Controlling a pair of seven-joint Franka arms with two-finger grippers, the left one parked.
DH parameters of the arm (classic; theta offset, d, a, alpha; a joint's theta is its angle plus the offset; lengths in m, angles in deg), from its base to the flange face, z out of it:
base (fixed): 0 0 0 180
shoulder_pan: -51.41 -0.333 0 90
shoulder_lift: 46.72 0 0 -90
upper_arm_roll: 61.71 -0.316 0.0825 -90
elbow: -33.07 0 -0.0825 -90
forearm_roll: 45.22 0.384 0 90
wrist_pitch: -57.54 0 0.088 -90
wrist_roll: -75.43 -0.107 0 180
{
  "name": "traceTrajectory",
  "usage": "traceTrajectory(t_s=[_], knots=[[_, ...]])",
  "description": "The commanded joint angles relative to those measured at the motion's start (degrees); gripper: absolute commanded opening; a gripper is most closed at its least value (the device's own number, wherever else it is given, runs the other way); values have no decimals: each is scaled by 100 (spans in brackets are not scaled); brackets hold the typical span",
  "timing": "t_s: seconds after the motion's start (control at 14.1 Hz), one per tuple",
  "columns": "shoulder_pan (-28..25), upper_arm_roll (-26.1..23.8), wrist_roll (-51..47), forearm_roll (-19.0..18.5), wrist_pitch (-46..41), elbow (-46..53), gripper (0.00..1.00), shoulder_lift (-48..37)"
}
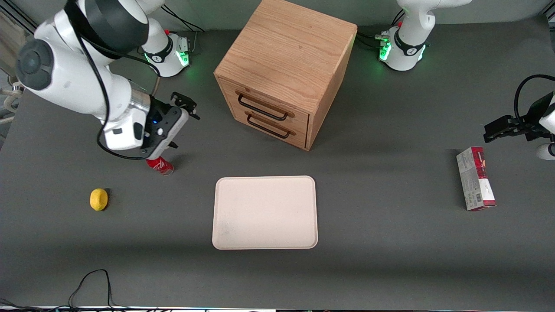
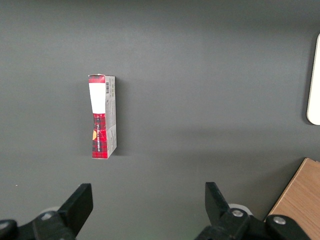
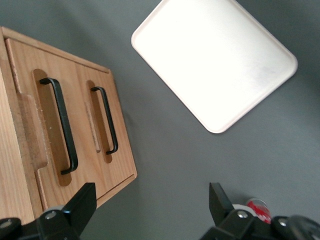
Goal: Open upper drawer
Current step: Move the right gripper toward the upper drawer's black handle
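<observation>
the gripper [image 1: 184,106] hangs in the air with its fingers [image 3: 82,205] spread wide and nothing between them, well apart from the oak cabinet [image 1: 288,65] and pointed mostly down at the table. the upper drawer [image 1: 264,106] looks fully shut, its front flush with the lower drawer [image 1: 269,125] beneath it. its black wire handle [image 3: 61,125] sits ahead of the hand and slightly higher than the other handle [image 3: 107,119].

to do this well, i'd say the hand should come in square to the drawer front, straddle the upper bar near its middle, then close and pull straight back along the drawer's run. the two handles sit close together, so the risk is catching the wrong one.

just under the wrist stands a red can [image 1: 160,165]; a lemon [image 1: 99,199] lies nearer the camera, and the pale tray [image 1: 265,212] lies in front of the cabinet.
</observation>
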State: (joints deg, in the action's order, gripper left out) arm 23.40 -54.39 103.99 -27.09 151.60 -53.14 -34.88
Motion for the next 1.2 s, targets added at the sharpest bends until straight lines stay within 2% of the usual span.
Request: traceTrajectory(t_s=[0.0, 0.5, 0.78, 1.13], knots=[[-47, -169, 141, 165, -115, 489, 100, 493], [-64, -512, 141, 727, -98, 596, 100, 1039], [-99, -688, 97, 710, -63, 438, 100, 1083], [-468, -670, 97, 666, 148, 43, 100, 1057]])
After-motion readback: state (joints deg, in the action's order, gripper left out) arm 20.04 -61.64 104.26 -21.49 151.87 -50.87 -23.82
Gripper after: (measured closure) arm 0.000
